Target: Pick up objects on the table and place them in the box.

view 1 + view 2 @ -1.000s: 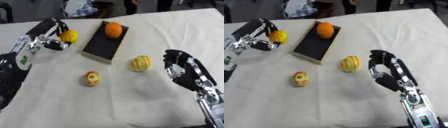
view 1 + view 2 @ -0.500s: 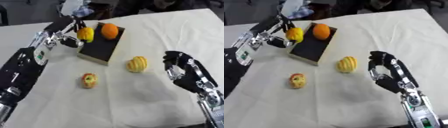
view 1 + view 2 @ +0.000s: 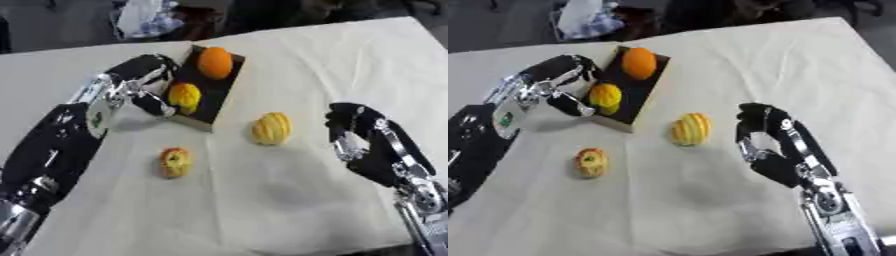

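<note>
A dark shallow box [image 3: 220, 95] lies at the back middle of the cloth-covered table, with an orange [image 3: 214, 62] in its far end. My left hand [image 3: 150, 85] reaches in from the left, fingers open beside a yellow fruit [image 3: 185, 97] resting in the box's near end. A yellow ribbed fruit [image 3: 271, 128] lies on the cloth right of the box. A red and yellow apple [image 3: 175, 162] lies nearer, front left. My right hand [image 3: 366, 145] hovers right of the ribbed fruit, fingers curled, holding nothing.
The table [image 3: 262, 200] is covered in a cream cloth. Crumpled white and blue material [image 3: 144, 17] and dark shapes lie beyond the far edge.
My left hand has carried the yellow fruit rightward and down into the box's near end and let it go. The right hand has stayed in place. The camera has shifted a little.
</note>
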Tool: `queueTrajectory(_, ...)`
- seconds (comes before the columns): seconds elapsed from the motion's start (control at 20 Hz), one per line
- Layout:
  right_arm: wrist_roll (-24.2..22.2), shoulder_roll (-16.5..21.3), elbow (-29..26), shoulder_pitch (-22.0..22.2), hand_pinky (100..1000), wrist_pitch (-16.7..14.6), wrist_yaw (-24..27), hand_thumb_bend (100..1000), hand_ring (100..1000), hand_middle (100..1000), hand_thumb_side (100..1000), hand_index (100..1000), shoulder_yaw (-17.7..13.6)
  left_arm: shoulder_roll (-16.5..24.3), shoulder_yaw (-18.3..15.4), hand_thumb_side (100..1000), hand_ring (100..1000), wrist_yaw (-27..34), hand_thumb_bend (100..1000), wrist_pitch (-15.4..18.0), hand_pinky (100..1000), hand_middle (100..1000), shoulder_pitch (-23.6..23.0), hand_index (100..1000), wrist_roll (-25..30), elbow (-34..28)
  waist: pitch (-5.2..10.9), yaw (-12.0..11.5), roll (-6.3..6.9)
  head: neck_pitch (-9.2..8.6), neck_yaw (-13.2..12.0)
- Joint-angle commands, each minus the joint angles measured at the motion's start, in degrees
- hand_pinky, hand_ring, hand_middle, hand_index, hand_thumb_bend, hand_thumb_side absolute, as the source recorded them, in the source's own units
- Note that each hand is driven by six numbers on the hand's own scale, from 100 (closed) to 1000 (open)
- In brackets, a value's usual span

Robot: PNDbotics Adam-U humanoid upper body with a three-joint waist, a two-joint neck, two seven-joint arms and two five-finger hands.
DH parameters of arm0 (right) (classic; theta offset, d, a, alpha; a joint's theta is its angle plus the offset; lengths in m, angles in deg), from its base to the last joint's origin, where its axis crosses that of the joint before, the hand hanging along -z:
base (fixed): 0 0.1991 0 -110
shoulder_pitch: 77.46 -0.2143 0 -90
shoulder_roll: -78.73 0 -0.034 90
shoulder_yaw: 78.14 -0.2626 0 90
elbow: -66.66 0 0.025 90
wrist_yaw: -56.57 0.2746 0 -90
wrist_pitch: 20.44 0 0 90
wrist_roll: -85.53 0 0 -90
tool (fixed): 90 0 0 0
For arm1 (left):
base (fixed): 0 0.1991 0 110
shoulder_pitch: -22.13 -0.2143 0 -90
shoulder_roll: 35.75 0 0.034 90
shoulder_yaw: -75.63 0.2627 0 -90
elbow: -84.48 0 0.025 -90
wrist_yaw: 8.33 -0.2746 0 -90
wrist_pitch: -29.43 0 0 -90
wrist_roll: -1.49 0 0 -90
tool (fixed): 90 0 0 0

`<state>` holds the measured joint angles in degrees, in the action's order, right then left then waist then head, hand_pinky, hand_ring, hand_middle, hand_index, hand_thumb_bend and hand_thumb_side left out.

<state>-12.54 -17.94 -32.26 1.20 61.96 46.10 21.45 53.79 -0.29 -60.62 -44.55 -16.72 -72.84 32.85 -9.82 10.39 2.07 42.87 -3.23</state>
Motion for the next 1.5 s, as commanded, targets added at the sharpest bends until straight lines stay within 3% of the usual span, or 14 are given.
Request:
queueTrajectory(0.05,-0.11,0.29,-0.92,-0.66,735,-0.14,0.32,100,711,684,388,814,-0.22,1.38,-0.75,352,701,0.18,603,0.13,753,725,1.1,810,0.71,-1.51,0.24,-0.11,-0.53,-0.56,0.09)
queueTrajectory(0.25,0.05,0.66,-0.83,-0.78,735,-0.12,0.1,100,711,685,383,815,-0.45,3.64,-0.92,385,680,2.75,627,-0.68,745,709,0.53,811,0.9,-6.14,0.29,-0.82,-0.62,-0.57,0.55)
queueTrajectory(0.5,-0.01,2.81,-0.63,-2.33,738,-0.2,-0.34,100,714,689,360,820,-0.48,8.13,-1.38,408,646,10.42,620,-2.84,734,678,-2.37,799,1.49,-15.97,0.4,-1.8,-0.61,-0.37,1.41)
queueTrajectory(0.8,-1.12,8.53,0.5,-6.58,745,-0.63,-1.85,100,726,702,322,831,0.31,13.85,-5.14,415,621,24.65,594,-8.66,724,658,-13.59,796,-0.75,-34.2,0.42,-4.0,-0.42,-0.15,3.05)
queueTrajectory(1.05,-2.54,12.29,3.09,-9.53,749,-1.22,-2.77,100,738,715,301,838,1.61,14.28,-8.54,409,610,30.89,581,-13.47,717,647,-24.24,795,-4.09,-46.9,0.08,-5.81,-0.48,-0.08,3.98)
queueTrajectory(1.4,-2.78,12.77,4.19,-10.09,749,-1.83,-2.93,100,738,715,301,838,1.84,14.22,-9.06,409,610,32.07,581,-15.53,717,647,-26.27,795,-4.49,-50.15,0.03,-6.03,-0.48,-0.05,4.03)
queueTrajectory(1.45,-2.84,12.88,4.32,-10.21,780,-1.91,-3.0,100,794,783,254,884,1.95,14.11,-9.18,414,596,32.15,564,-15.63,708,630,-26.39,793,-4.55,-50.07,-0.08,-6.14,-0.6,-0.17,4.3)
queueTrajectory(1.5,-3.3,13.62,5.05,-10.94,784,-2.37,-3.45,100,799,789,257,888,2.69,13.38,-9.91,415,596,32.6,563,-16.08,707,630,-27.13,793,-5.0,-49.49,-0.23,-6.88,-1.19,-0.31,4.89)
